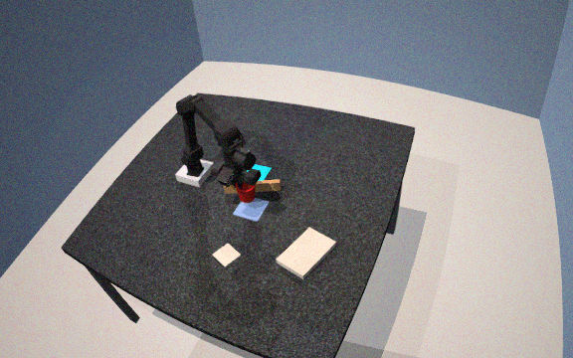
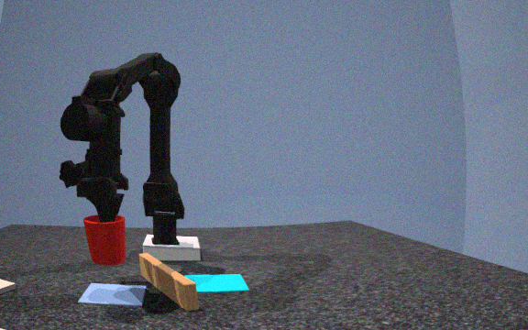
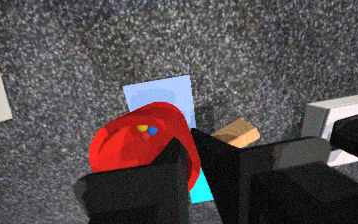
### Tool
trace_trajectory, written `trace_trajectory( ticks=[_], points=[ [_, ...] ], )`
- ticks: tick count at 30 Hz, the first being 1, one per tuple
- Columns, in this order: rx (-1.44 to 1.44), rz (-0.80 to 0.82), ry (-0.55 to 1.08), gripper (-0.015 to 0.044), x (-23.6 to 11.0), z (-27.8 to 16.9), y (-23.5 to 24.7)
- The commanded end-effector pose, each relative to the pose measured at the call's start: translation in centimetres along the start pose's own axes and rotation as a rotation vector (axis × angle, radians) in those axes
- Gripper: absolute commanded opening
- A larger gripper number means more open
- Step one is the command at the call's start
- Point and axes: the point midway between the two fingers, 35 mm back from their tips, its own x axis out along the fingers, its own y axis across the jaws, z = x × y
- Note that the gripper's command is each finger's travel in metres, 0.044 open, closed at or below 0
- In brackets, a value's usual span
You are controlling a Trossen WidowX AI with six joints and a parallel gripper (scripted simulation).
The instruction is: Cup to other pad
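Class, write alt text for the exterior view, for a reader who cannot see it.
A black robot arm's gripper is shut on the rim of a red cup, holding it above the dark speckled table. Below lie a pale blue pad and a cyan pad, with a wooden block between them. The arm stands on a white base.
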Motion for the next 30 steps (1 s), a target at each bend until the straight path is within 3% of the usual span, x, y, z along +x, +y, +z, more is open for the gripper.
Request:
trace_trajectory(
  ticks=[1, 20, 30],
  points=[
    [-0.003, 0.006, 0.004, 0.0, -0.9, 0.0, 0.0],
    [0.0, 0.005, -0.002, 0.0, -0.8, 0.0, 0.0],
    [-0.002, 0.005, 0.003, 0.0, -0.9, -2.1, -0.8]
  ],
)
